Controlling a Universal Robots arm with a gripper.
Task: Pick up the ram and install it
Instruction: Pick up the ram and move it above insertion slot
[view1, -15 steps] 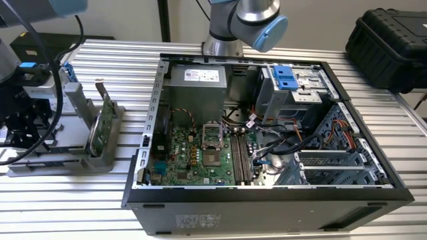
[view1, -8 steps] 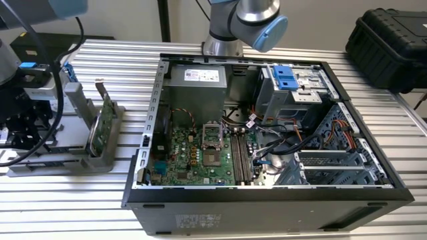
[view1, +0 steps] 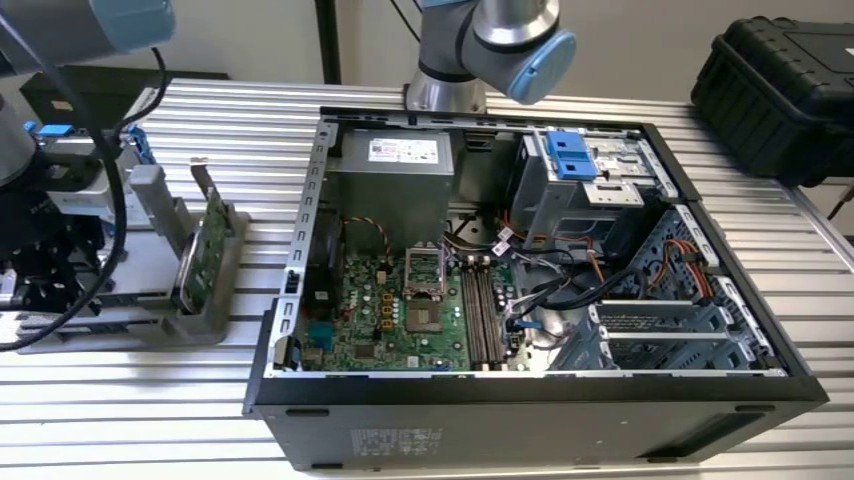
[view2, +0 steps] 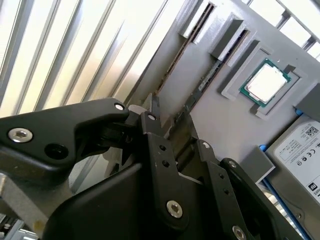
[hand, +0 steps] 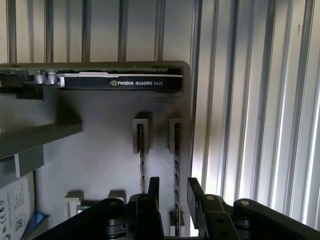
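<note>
While my gripper (hand: 172, 187) hangs open over the grey parts holder (hand: 100, 150), the ram (hand: 176, 155) sits in its slot between the fingers.

From my remote seat, both wrist views show the black fingers (hand: 153, 186) spread, one on each side of the edge-on ram, with a gap on either side and nothing clamped. A second stick (hand: 142, 150) stands in the neighbouring slot, just outside the fingers. In the first wrist view a graphics card (hand: 120, 81) lies across the holder's far end. In the second wrist view I see a processor chip (view2: 265, 82) in its recess and a hard drive (view2: 300, 150) beside it. In the exterior view the open computer case (view1: 534, 400) lies on the slatted table (view1: 200, 110), towards the exterior view's right of the holder.
</note>
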